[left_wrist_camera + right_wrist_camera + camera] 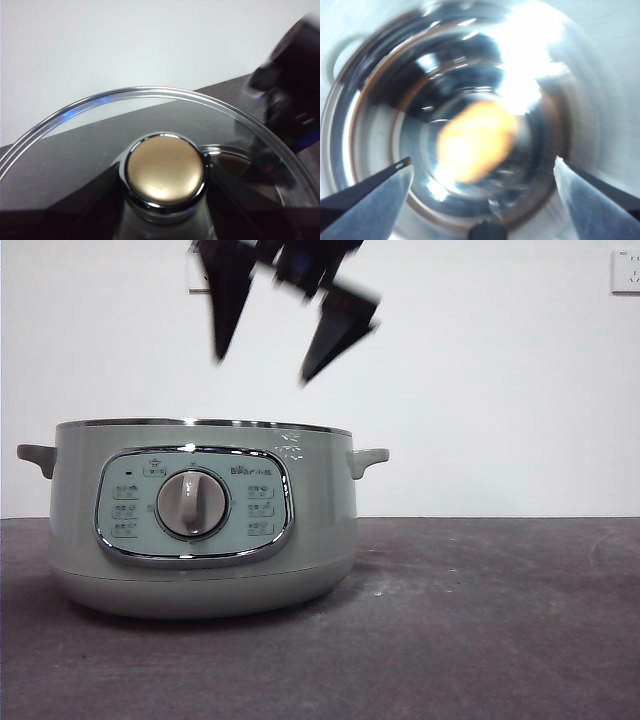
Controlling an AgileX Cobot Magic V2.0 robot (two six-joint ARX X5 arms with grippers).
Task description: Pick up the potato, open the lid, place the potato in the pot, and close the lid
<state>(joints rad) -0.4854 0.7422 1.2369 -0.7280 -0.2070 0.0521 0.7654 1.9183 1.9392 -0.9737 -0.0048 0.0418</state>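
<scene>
The pale sage-green pot [325,530] stands lidless at the left of the table. Seen blurred in the right wrist view, the orange-brown potato [477,140] lies on the shiny bottom of the pot [375,100]. My right gripper [482,161] hangs open and empty straight above it, and shows as dark jaws [262,370] over the pot's rim. In the left wrist view the glass lid [150,107] is held up off the pot, with my left gripper [165,175] shut on its round knob. The front view shows neither the lid nor the left gripper.
The pot has a side handle [368,458] toward the bare dark tabletop [500,620] on the right. Through and beside the lid, the other arm [295,85] shows dark and blurred. A white wall stands behind the table.
</scene>
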